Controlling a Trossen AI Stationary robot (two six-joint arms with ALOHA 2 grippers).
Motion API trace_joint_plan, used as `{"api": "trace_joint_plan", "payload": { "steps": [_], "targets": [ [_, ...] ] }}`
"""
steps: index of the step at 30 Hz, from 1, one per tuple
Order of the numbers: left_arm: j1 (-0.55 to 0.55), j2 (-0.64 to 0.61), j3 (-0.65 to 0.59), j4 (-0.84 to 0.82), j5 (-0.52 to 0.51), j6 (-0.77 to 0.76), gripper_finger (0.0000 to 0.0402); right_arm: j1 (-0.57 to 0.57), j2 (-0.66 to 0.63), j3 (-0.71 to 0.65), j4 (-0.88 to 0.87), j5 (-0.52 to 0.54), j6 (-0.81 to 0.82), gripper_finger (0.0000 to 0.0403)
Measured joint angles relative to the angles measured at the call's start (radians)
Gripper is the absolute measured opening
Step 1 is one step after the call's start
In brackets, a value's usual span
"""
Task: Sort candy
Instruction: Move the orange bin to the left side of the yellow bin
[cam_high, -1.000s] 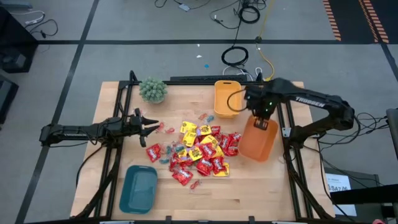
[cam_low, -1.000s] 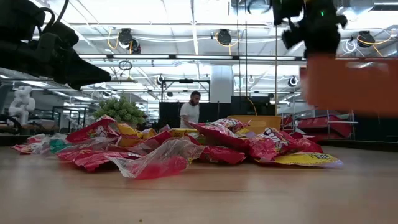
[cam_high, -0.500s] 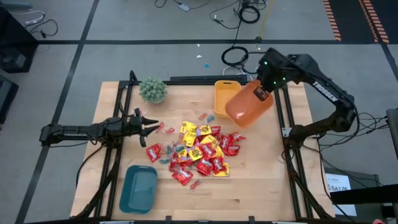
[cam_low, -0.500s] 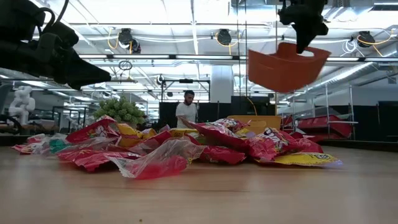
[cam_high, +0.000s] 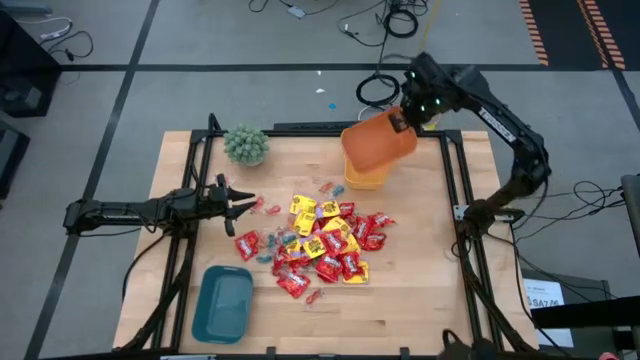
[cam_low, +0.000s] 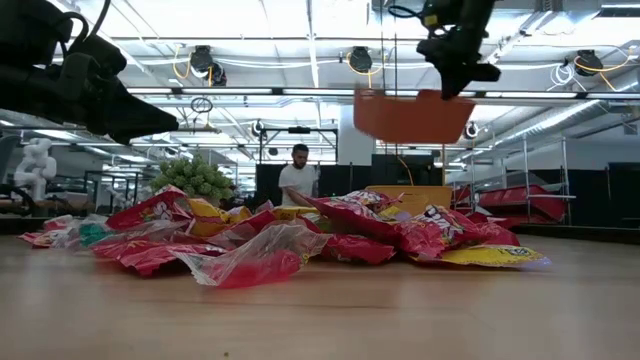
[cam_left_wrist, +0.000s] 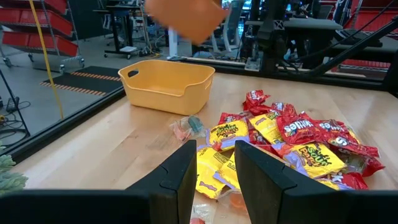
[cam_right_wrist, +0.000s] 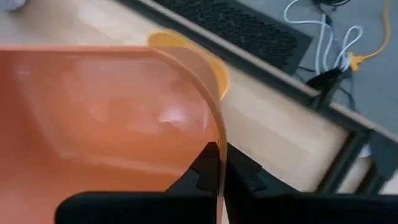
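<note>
Table's (cam_high: 420, 290) right side bare; right gripper (cam_high: 398, 122) holds orange bin (cam_high: 378, 145) aloft.

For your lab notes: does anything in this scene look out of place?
Yes: the orange bin is not on the table; the right tool grips its rim, holding it in the air above the yellow bin.

Right gripper (cam_high: 403, 122) clamped and raised high at the back; left gripper (cam_high: 243, 203) hovers low, slightly parted.

Grey floor (cam_high: 200, 40) with loose cables (cam_high: 400, 20) — bright ceiling lights (cam_low: 300, 30), red shelving (cam_low: 510, 195)
</note>
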Motion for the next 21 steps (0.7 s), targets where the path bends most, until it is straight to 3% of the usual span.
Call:
{"api": "trace_joint_plan", "payload": {
  "steps": [6, 11, 21],
  "targets": [
    [0.0, 0.0, 0.0, 0.0, 0.0, 0.0, 0.0118, -0.065, 0.224, 0.386, -0.223, 0.082, -0.173, 0.0],
    [0.0, 0.0, 0.0, 0.0, 0.0, 0.0, 0.0118, -0.112, 0.322, 0.59, -0.228, 0.114, -0.316, 0.0],
    [0.0, 0.0, 0.0, 0.0, 0.0, 0.0, 0.0118, -0.263, 0.285, 0.564, -0.224, 0.256, -0.41, 0.0]
  ]
}}
